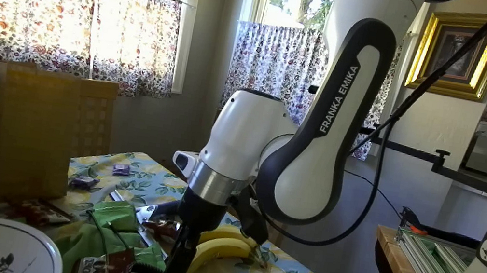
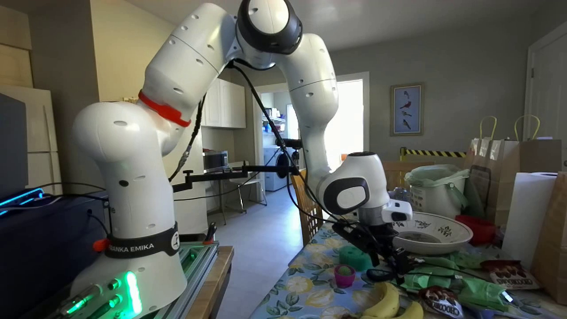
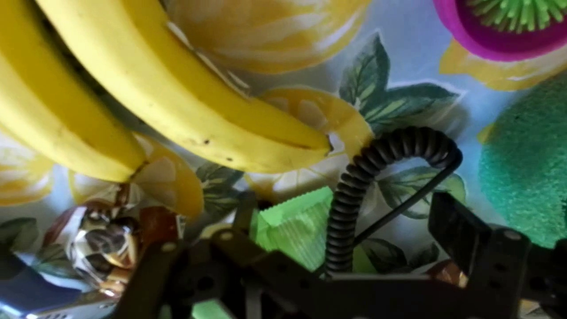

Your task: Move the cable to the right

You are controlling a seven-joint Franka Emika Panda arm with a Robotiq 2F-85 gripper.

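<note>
A black coiled cable (image 3: 347,195) lies on the flowered table in the wrist view, bent in a loop with a thin straight lead. Its coil also shows at the foot of the gripper in an exterior view (image 1: 148,269), and its loop in an exterior view (image 2: 379,275). No pale grey-white cord shows. My gripper (image 3: 347,217) is open, low over the table, its fingers on either side of the coil. It also shows in both exterior views (image 1: 214,264) (image 2: 389,268). The lower end of the coil is hidden behind the gripper body. Whether a finger touches the cable, I cannot tell.
Bananas (image 3: 186,97) lie close to the gripper. A magenta cup (image 2: 344,278) and a green round pad (image 2: 355,258) stand nearby. Green packets (image 2: 480,292) and brown snack bags (image 2: 440,302) lie around the cable. A large bowl (image 2: 425,248) stands behind.
</note>
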